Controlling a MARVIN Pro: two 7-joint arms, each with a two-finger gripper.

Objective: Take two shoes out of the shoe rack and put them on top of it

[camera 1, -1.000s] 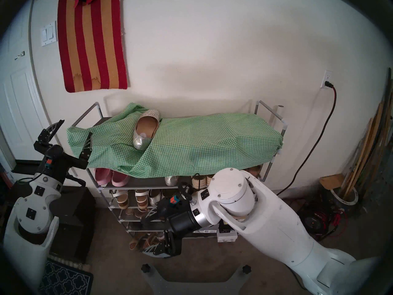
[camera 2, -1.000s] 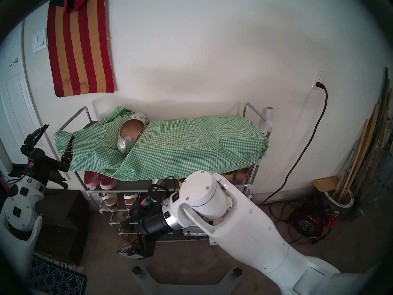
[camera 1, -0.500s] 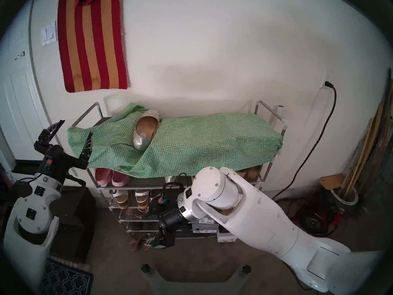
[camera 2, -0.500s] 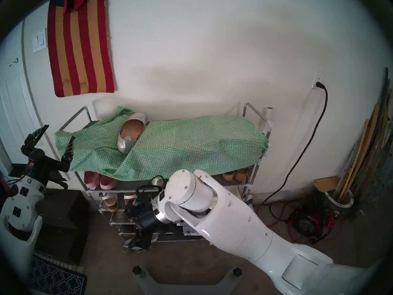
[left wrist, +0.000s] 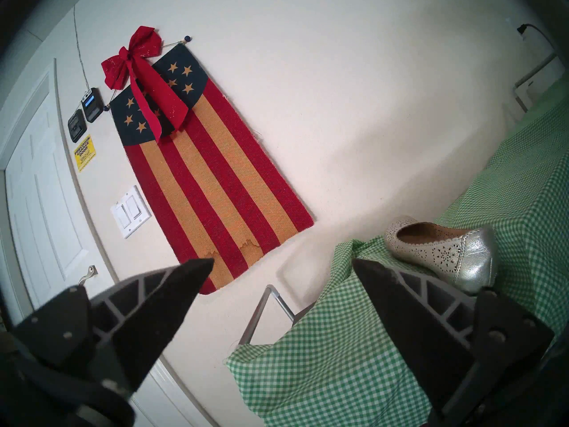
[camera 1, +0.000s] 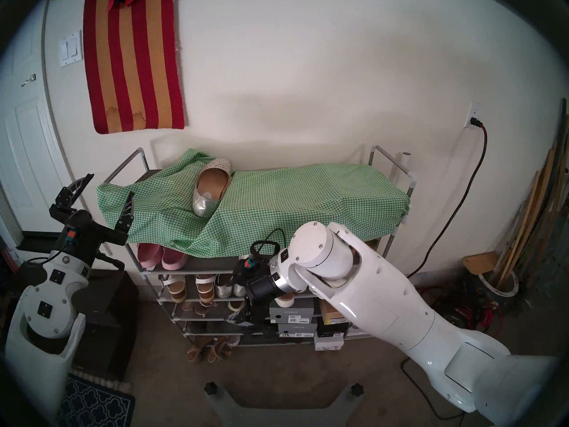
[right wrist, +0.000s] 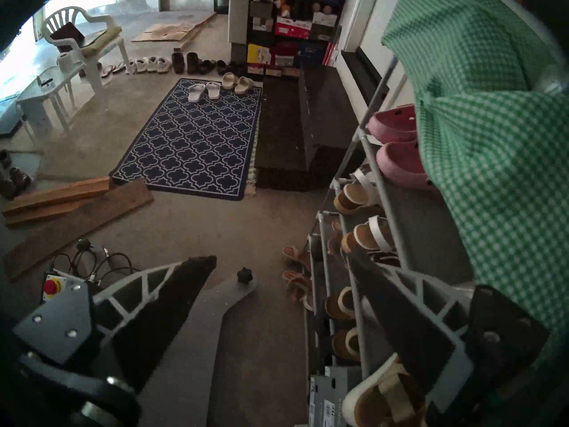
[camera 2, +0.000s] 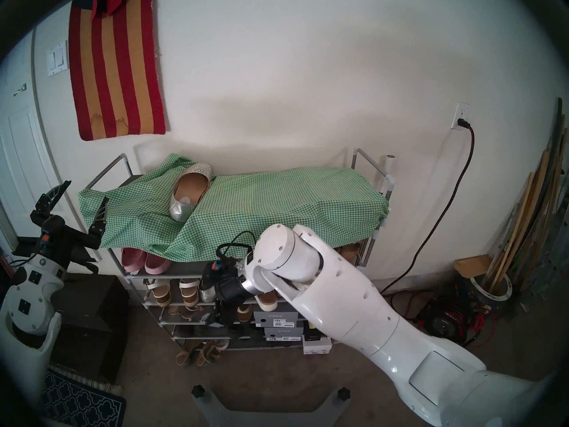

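The shoe rack [camera 1: 121, 166] [camera 2: 104, 170] [right wrist: 380, 189] stands against the wall, its top under a green checked cloth [camera 1: 277, 207]. One silver perforated shoe [camera 1: 212, 189] [camera 2: 189, 195] [left wrist: 443, 250] lies on that cloth at the left, toe to the wall. The second shoe is out of sight behind my right wrist. My left gripper [camera 1: 110, 184] [left wrist: 283, 261] hangs open and empty beside the rack's top left corner. In front of the middle tiers my right gripper [camera 1: 235, 300] [right wrist: 281, 258] is open and empty, pointing left along the rack's front.
Pink slip-ons [camera 1: 161, 257] sit on the second tier. Sandals and plain-looking silver flats [camera 1: 226, 289] fill the third. Shoe boxes [camera 1: 291, 314] are stacked lower right. A black step [camera 1: 104, 309] and a blue rug [right wrist: 191, 139] lie left of the rack.
My right arm has dipped slightly and swung closer to the rack. The left arm and the shoe on top have not moved.
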